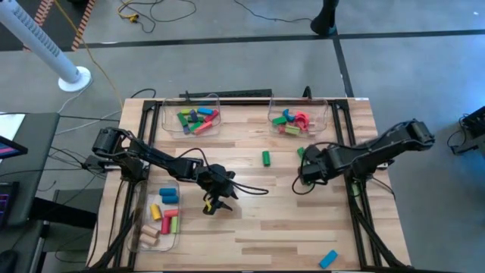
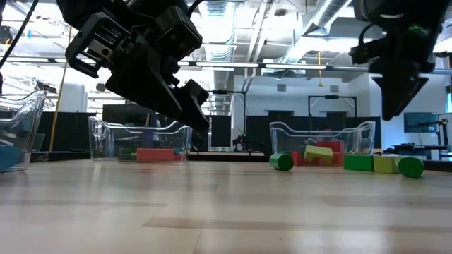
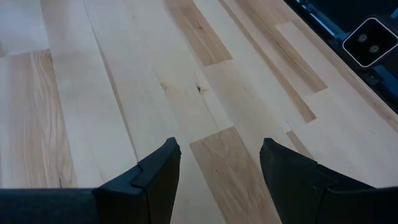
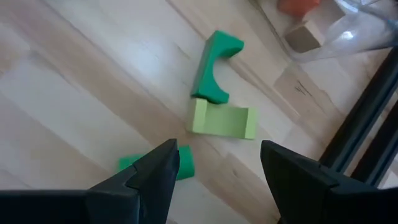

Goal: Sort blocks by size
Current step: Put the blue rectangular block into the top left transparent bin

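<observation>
My left gripper hangs open and empty over bare wood at the table's middle; its wrist view shows only planks between the fingers. My right gripper is open and empty above the right middle. Just beyond its fingers lie a dark green arch, a light green block against the arch's end, and a green cylinder, all flat on the table. The cylinder lies left of the gripper. A blue block lies near the front edge.
Three clear bins hold sorted blocks: one at the far left, one at the far right, one at the near left. Black rails run along the table's sides. Bare wood lies between the arms and toward the near edge.
</observation>
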Tool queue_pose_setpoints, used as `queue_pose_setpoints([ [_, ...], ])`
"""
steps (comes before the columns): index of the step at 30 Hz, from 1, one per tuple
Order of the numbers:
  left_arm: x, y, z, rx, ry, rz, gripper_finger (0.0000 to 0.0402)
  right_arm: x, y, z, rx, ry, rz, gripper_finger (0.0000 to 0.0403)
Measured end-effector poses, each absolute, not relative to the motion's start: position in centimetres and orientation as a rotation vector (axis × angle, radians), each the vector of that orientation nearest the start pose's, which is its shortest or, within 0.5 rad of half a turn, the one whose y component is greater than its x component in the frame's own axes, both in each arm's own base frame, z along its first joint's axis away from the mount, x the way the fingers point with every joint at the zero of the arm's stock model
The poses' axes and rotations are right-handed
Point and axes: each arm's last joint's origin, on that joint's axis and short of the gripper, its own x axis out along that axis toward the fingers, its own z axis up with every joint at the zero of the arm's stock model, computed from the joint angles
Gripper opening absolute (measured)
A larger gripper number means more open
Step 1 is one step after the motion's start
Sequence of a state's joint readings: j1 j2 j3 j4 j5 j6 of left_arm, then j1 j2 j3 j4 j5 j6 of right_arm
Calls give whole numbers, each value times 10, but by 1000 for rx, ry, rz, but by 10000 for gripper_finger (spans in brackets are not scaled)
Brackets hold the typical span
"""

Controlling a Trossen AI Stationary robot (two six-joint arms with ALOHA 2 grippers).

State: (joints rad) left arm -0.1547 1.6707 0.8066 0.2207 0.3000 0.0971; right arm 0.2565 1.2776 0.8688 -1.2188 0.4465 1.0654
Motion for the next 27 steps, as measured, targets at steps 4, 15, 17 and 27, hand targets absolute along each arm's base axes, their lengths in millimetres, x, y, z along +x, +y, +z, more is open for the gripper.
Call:
queue_pose_setpoints([
  [4,322,-59,162,45,624,-470,212,174,41,203,259,1282,-870,260],
  [15,324,-59,164,47,599,-470,212,162,52,178,231,1346,-762,260],
  [17,324,-59,164,47,599,-470,212,160,52,179,234,1352,-783,260],
  [27,324,-59,164,43,600,-468,212,164,76,179,340,1309,-598,260],
])
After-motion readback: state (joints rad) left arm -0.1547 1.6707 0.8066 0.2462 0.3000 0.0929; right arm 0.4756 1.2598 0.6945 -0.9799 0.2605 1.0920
